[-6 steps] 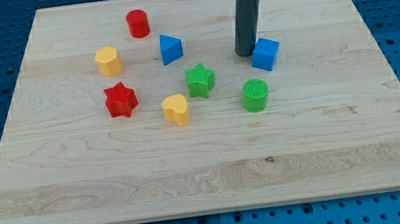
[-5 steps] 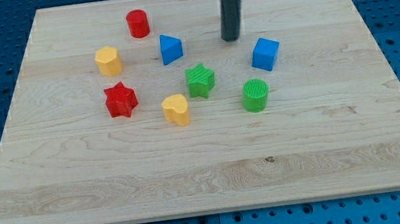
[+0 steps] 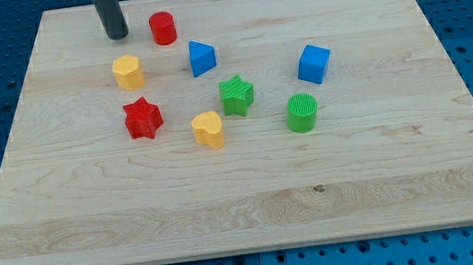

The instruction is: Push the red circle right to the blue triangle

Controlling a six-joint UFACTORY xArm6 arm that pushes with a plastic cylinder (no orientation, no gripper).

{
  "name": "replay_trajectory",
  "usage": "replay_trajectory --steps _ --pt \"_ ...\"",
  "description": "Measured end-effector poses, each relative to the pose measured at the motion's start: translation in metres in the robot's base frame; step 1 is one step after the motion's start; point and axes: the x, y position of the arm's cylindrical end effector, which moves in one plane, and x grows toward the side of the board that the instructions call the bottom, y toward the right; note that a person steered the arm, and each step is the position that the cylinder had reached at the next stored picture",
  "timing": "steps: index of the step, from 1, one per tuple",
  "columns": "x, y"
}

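1. Eight small coloured blocks sit on a wooden board [image 3: 386,168], most of them in its upper middle part.
2. A red circle [image 3: 162,27] stands near the view's top. A blue triangle [image 3: 201,57] lies just to its right and a little lower, close to it but apart.
3. My tip [image 3: 116,35] rests on the board just left of the red circle, with a narrow gap between them; it touches no block.
4. No pincer is fitted. The arm ends in a plain dark rod, so nothing opens or closes and nothing is held.
5. The step in hand looks like lining up behind the red circle; the push itself does not appear to have begun.
6. The next move calls for a short slide toward the view's right and slightly downward, so the red circle travels toward the blue triangle.
7. A yellow block [image 3: 128,72] sits below my tip, and the red star [image 3: 143,119] lower still; both lie clear of that path.
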Motion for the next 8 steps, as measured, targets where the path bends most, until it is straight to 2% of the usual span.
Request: replay_trajectory --steps 4,6,8 --pt "0.001 0.131" --pt "-0.011 0.141" --pt "0.016 0.175"
